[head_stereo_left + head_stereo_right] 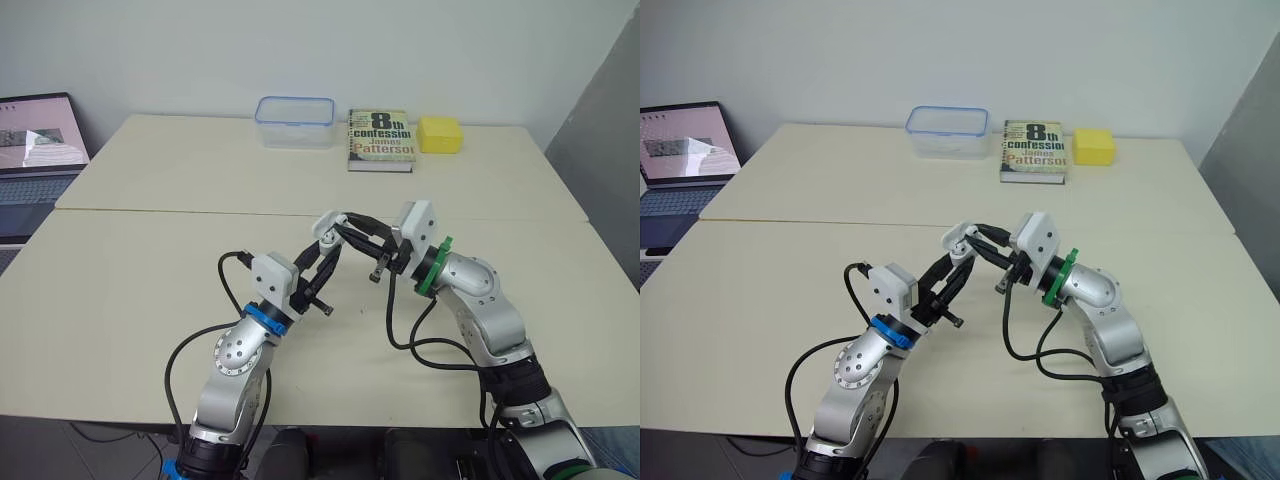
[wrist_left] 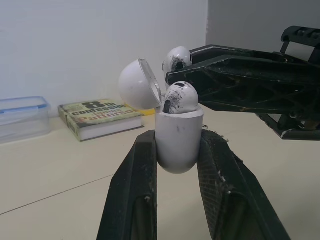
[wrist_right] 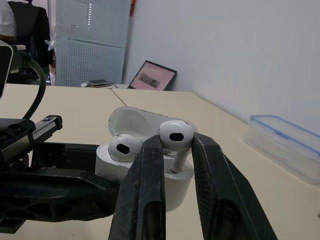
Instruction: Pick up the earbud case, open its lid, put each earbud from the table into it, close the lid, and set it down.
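Where the earbud case (image 2: pixel 178 125) is: clamped upright in the left end effector (image 2: pixel 178 137) and held clear above the surface (image 1: pixel 150 280), not resting on it.
Left end effector: closed on the lower body of the case, with one black finger on each side. The rounded bottom of the case hangs between the fingers.
Lid (image 2: pixel 137 84): open and tipped back on its hinge, on the far side of the case from the right end effector (image 3: pixel 175 142).
First earbud (image 2: pixel 180 97): seated in one well of the case, its white head showing above the rim.
Second earbud (image 3: pixel 176 134): pinched between the two fingers of the right end effector, head up and stem pointing down at the free well. How deep the stem has gone I cannot tell.
Right end effector: closed on the second earbud, sitting directly over the open mouth of the case and touching or nearly touching its rim.
Relation that matters: the free well lies straight below the right end effector, just beside the seated earbud. The stem's long axis runs roughly in line with the upright axis of the case.
Likely next move: a short push straight down along that axis, then a release.
Arm roles: the right end effector does the placing while the left one only steadies the case.
Risk: if the stem is tilted it may catch on the rim or nudge the seated earbud.
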Controlling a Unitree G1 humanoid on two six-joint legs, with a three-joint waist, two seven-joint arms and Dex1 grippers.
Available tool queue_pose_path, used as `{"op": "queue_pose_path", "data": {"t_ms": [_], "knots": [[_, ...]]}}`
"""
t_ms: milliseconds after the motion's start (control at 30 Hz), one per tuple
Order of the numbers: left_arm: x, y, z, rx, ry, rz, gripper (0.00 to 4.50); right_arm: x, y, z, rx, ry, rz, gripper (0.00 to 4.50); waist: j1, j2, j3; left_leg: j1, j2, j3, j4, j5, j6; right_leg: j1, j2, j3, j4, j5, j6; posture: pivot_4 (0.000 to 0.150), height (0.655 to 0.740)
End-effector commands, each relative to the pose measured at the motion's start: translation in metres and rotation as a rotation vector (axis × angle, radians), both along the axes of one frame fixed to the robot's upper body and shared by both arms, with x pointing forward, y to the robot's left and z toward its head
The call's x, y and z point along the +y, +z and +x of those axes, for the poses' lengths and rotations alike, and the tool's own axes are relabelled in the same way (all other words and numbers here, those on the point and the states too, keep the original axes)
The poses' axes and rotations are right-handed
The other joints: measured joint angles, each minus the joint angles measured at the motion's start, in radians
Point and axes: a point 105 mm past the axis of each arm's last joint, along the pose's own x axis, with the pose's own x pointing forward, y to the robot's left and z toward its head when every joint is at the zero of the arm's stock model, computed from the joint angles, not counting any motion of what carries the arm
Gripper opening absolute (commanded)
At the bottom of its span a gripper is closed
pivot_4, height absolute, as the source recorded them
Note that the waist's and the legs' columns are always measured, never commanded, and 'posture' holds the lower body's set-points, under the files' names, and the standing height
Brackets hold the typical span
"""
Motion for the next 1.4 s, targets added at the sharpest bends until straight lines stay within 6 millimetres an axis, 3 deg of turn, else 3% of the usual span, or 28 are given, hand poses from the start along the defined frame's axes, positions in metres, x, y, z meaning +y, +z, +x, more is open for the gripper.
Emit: {"op": "queue_pose_path", "data": {"t_ms": [33, 600, 933, 1067, 1400], "knots": [[-0.003, 0.017, -0.006, -0.078, -0.017, -0.022, 0.74, 0.003, 0.003, -0.005, -0.020, 0.040, -0.019, 0.40, 0.000, 0.000, 0.000, 0.000, 0.000, 0.000, 0.000, 0.000, 0.000, 0.000, 0.000, 0.000, 0.000, 0.000, 0.000, 0.150, 0.7387], [-0.004, 0.017, -0.006, -0.078, -0.029, -0.019, 0.74, 0.000, 0.003, -0.001, -0.018, 0.014, -0.032, 0.40, 0.000, 0.000, 0.000, 0.000, 0.000, 0.000, 0.000, 0.000, 0.000, 0.000, 0.000, 0.000, 0.000, 0.000, 0.000, 0.150, 0.7387], [-0.002, 0.015, -0.006, -0.069, -0.023, -0.020, 0.74, -0.014, 0.036, -0.021, -0.019, 0.114, 0.050, 0.40, 0.000, 0.001, 0.000, -0.001, 0.000, 0.000, 0.000, 0.000, 0.000, 0.000, 0.000, 0.000, 0.000, 0.000, 0.000, 0.150, 0.7387], [-0.003, 0.014, -0.007, -0.063, -0.031, -0.023, 0.74, -0.021, 0.043, -0.020, -0.047, 0.097, 0.038, 0.40, 0.000, 0.001, 0.000, 0.000, 0.000, 0.000, 0.000, 0.000, 0.000, 0.000, 0.000, 0.000, 0.000, 0.000, 0.000, 0.150, 0.7387], [-0.005, 0.015, -0.007, -0.066, -0.051, -0.026, 0.74, -0.011, 0.033, -0.016, -0.126, 0.107, -0.014, 0.40, 0.000, 0.001, 0.000, 0.000, 0.000, 0.000, 0.000, 0.000, 0.000, 0.000, 0.000, 0.000, 0.000, 0.000, 0.000, 0.150, 0.7387]]}}
